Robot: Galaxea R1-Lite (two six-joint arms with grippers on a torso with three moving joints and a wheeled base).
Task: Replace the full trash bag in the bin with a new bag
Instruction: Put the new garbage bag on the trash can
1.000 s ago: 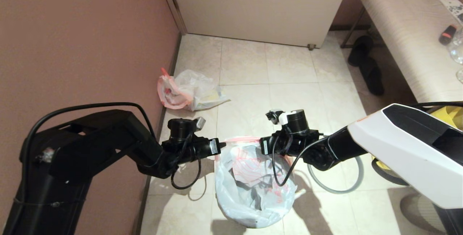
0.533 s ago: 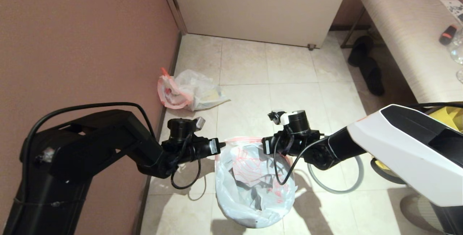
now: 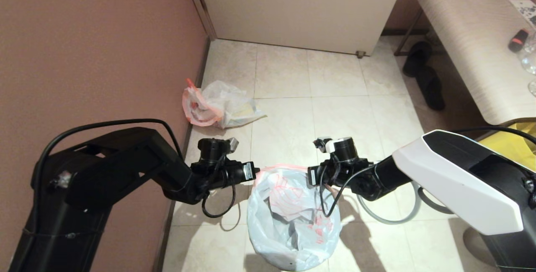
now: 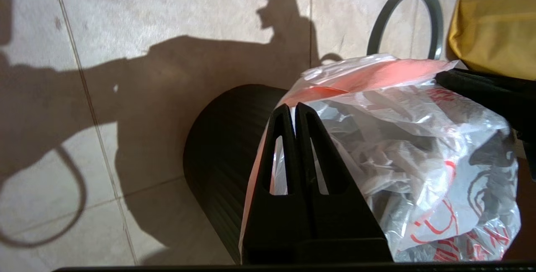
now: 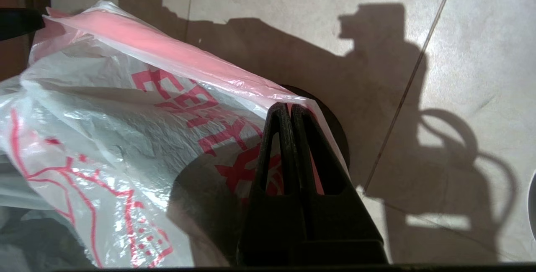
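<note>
Both pincers are pressed fully together, each pinching the pink rim of the new bag from opposite sides, so the bag's mouth is stretched between them. The left pincer grips the rim on its side, with the fingers meeting at their tips and thin plastic caught between them; the right pincer does the same on the far side of the mouth, its tips nipping the pink edge next to the red printed characters. The bag hangs below and between the two pincers, draped over the bin, whose dark ribbed wall shows just beneath the left pincer; in the head view the bin is almost wholly covered by plastic. The grey ring lies flat on the floor just beyond the right pincer, off the bin. The full trash bag lies on the tiles by the wall, well apart from both pincers, ahead of the left one. A yellow bag sits past the ring, behind the right arm.
</note>
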